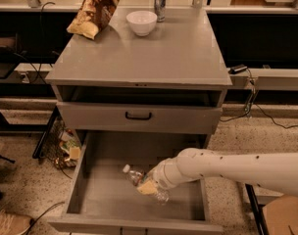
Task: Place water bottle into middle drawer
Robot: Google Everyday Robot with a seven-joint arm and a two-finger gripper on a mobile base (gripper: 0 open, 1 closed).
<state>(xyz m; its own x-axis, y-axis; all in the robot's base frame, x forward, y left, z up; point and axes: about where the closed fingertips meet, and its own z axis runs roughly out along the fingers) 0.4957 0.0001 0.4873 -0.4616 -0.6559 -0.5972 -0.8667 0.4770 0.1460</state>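
Observation:
The middle drawer (107,192) is pulled out wide from the grey cabinet, with a bare grey floor and low side walls. The water bottle (135,176), clear with a white cap pointing back-left, lies tilted low over the drawer floor, right of centre. My gripper (150,186) reaches in from the right on the white arm and is shut on the bottle's middle. The bottle's base end shows just below the gripper. I cannot tell whether the bottle touches the floor.
The cabinet top (139,58) bears a chip bag (92,11), a white bowl (141,22) and a slim silver can (160,3). A shut drawer with a black handle (138,115) sits above the open one. A wire basket (58,146) stands at left, a cardboard box (281,217) at right.

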